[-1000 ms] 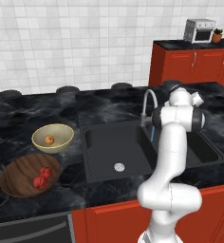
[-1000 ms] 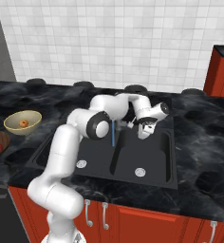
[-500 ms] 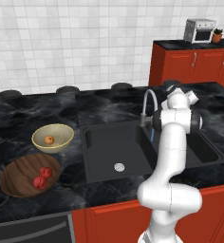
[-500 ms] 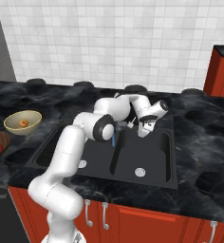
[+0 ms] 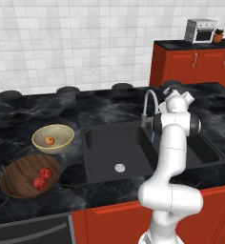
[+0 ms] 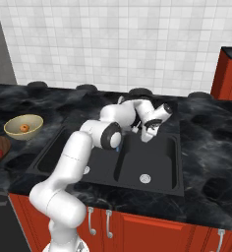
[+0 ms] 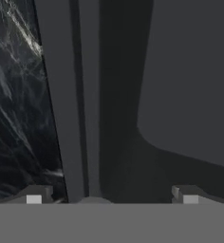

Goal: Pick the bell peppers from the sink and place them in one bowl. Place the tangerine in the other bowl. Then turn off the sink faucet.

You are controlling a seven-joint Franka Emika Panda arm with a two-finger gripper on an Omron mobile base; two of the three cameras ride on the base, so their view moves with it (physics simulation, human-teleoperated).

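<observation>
Your hand (image 6: 148, 132) has crept slightly toward 11 o'clock in the right base view, fingers spread wide and empty, beside the faucet (image 5: 149, 106) over the sink (image 5: 115, 152). Both bell peppers (image 5: 42, 177) lie in the wooden bowl (image 5: 19, 169), the tangerine (image 5: 49, 140) in the cream bowl (image 5: 40, 134); I judge only the shut-off remains.

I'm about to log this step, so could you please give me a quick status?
Gripper open, empty, at the sink faucet. Bell peppers in wooden bowl, tangerine in cream bowl. Water running.
</observation>
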